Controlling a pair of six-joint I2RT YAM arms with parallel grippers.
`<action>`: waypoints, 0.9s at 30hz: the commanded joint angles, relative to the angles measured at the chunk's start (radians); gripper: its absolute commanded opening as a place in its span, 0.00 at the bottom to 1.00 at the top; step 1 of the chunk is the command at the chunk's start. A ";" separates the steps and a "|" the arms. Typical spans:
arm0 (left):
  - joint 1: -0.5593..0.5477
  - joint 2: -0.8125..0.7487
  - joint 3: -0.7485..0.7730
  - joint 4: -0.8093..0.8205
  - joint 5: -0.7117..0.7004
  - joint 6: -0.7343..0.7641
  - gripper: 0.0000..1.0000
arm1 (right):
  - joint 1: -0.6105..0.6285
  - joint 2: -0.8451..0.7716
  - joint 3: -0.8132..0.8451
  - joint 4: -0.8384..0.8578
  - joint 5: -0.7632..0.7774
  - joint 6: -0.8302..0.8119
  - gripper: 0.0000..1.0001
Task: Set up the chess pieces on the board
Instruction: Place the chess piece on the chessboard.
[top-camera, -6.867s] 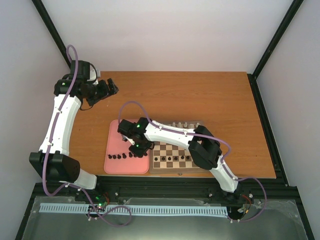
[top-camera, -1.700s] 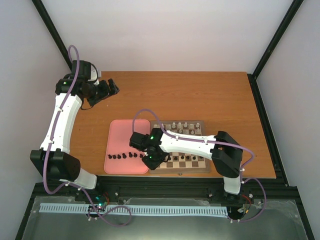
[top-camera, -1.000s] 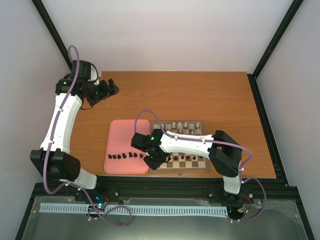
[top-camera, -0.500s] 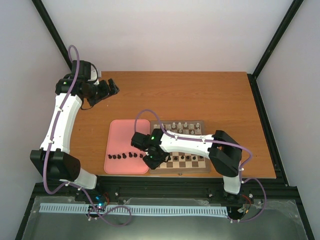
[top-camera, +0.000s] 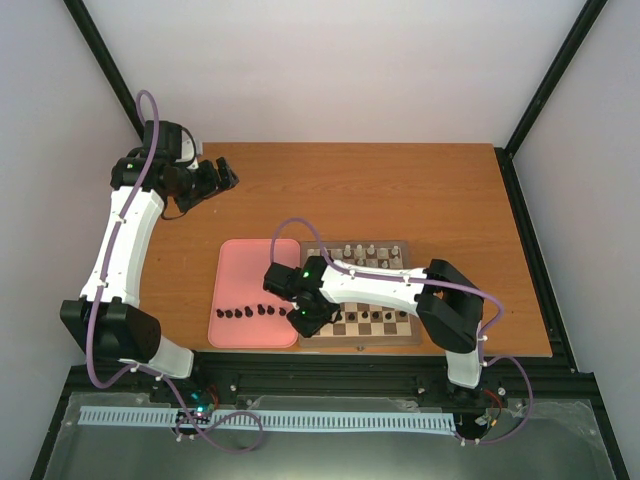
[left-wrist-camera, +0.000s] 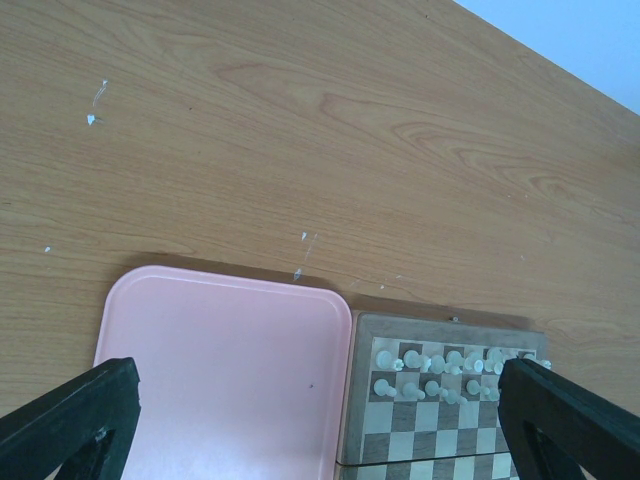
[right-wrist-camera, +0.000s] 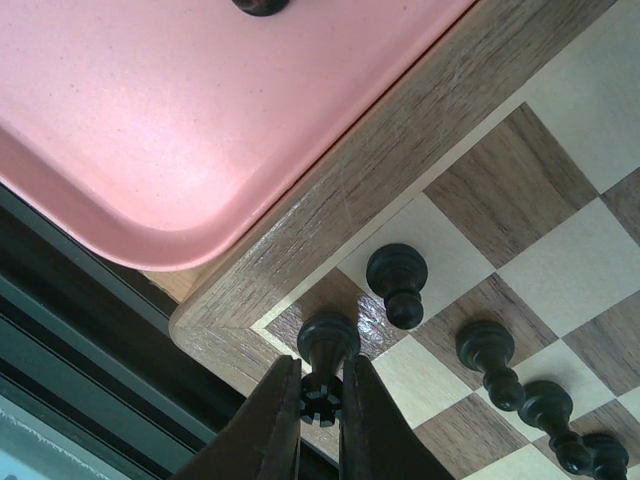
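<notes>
Right gripper (right-wrist-camera: 320, 378) has moved onto the board (right-wrist-camera: 345, 195)'s corner, pinching a black piece (right-wrist-camera: 327, 343) half hidden by its fingers (right-wrist-camera: 275, 425). Left gripper (left-wrist-camera: 320, 405) gapes empty, fingertips (left-wrist-camera: 90, 395) in view.

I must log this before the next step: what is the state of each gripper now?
Left gripper: open, holding nothing.
Right gripper: closed on a black chess piece.

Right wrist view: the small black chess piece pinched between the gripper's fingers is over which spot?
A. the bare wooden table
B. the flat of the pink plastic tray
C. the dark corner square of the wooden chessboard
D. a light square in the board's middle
C: the small black chess piece, pinched by the right gripper, is over the dark corner square of the wooden chessboard, just off the pink plastic tray.
</notes>
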 joint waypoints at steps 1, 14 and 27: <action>-0.005 0.002 0.007 0.017 0.006 0.006 1.00 | -0.007 0.011 -0.014 0.002 -0.005 -0.006 0.11; -0.006 -0.002 0.003 0.015 0.005 0.007 1.00 | -0.007 -0.005 -0.032 0.020 -0.046 -0.022 0.14; -0.005 -0.008 0.006 0.014 0.002 0.007 1.00 | -0.007 -0.008 -0.024 0.012 -0.003 -0.004 0.20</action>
